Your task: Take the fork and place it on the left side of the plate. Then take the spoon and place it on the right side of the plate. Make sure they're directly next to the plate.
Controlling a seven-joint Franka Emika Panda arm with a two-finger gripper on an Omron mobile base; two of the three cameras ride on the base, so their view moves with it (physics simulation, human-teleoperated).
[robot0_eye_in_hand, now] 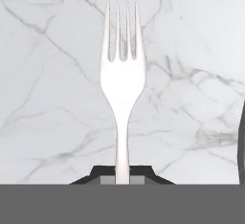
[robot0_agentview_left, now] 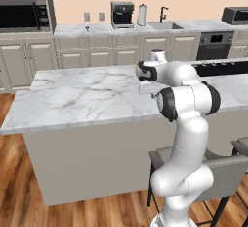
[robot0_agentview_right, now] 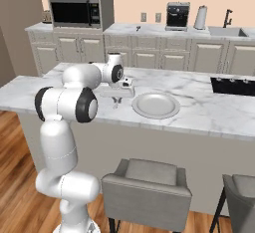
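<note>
The plate [robot0_agentview_right: 156, 104] lies on the counter [robot0_agentview_right: 209, 108]. The end effector [robot0_agentview_right: 117, 100] is just left of the plate, over the counter, with the fork [robot0_eye_in_hand: 122, 84] clamped in it, tines pointing away.

Bare marble counter [robot0_agentview_right: 209, 108] lies open beyond my gripper [robot0_agentview_right: 117, 101] and to its far side. The plate [robot0_agentview_right: 155, 104] sits just beside my gripper, the one obstacle close by.

The white arm reaches over the marble tabletop [robot0_agentview_right: 209, 110], its claw [robot0_agentview_right: 117, 101] pointing down just left of the round plate [robot0_agentview_right: 156, 105].
</note>
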